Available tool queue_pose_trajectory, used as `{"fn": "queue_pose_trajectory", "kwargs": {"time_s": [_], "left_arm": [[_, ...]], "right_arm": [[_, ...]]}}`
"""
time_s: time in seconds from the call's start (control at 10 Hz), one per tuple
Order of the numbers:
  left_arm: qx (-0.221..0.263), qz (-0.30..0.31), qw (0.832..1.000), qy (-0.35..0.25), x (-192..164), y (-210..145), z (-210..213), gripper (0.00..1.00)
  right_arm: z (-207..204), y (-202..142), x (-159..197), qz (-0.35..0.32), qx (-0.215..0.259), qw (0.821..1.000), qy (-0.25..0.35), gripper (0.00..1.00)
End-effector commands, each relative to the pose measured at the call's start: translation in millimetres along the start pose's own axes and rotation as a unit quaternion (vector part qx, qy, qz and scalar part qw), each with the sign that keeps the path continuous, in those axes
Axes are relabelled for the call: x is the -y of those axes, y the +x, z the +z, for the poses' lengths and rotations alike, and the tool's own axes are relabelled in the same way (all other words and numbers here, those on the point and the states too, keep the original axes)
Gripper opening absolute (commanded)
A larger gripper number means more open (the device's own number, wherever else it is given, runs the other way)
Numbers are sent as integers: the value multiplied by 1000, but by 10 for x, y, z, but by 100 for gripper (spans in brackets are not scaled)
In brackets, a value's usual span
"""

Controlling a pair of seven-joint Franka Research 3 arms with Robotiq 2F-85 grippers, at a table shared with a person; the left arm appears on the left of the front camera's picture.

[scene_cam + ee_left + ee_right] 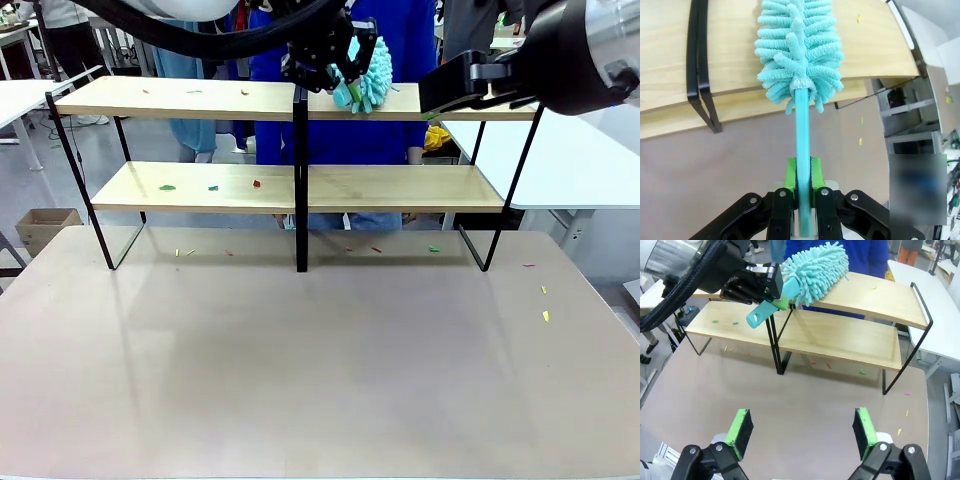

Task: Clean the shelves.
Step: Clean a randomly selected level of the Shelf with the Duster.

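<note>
The left end effector (803, 172) was clamped on the handle of a teal duster (799, 45), whose head lay on the top right board of the shelves (200, 100) at the far side of the tabletop (300, 400). The right end effector (802, 432) hung wide and empty. A good sweep would press the fibres flat and clear the central upright toward the coloured scraps (245, 92) on the left. More scraps dotted the tabletop, and a person (350, 140) in blue stood behind.
</note>
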State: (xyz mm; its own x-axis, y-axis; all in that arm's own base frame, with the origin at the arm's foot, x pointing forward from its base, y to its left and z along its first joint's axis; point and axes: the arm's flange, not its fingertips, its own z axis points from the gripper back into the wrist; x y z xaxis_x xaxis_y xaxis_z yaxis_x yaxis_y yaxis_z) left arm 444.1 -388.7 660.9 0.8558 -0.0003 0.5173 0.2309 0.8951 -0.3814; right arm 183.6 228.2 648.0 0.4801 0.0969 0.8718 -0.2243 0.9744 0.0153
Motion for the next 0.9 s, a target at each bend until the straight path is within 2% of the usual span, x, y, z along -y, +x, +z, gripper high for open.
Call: {"fn": "queue_pose_trajectory", "kwargs": {"time_s": [0.0, 0.2, 0.4, 0.6, 0.7, 0.8], "left_arm": [[-19, -12, 1000, -18, 41, 27, 91, 13], [-84, -43, 992, -87, 36, -16, 120, 13], [-121, -52, 980, -147, 36, -51, 107, 13], [-182, -79, 964, -178, -19, -78, 103, 13], [-261, -116, 929, -237, -111, -73, 204, 13], [-308, -137, 890, -308, -212, -68, 341, 13]], "right_arm": [[7, 9, 3, 1, -1, 1000, 4, 100], [7, 9, 3, 1, -1, 1000, 4, 100], [7, 9, 3, 1, -1, 1000, 4, 100], [7, 9, 3, 1, -1, 1000, 4, 100], [7, 9, 3, 1, -1, 1000, 4, 100], [7, 9, 3, 1, -1, 1000, 4, 100]]}}
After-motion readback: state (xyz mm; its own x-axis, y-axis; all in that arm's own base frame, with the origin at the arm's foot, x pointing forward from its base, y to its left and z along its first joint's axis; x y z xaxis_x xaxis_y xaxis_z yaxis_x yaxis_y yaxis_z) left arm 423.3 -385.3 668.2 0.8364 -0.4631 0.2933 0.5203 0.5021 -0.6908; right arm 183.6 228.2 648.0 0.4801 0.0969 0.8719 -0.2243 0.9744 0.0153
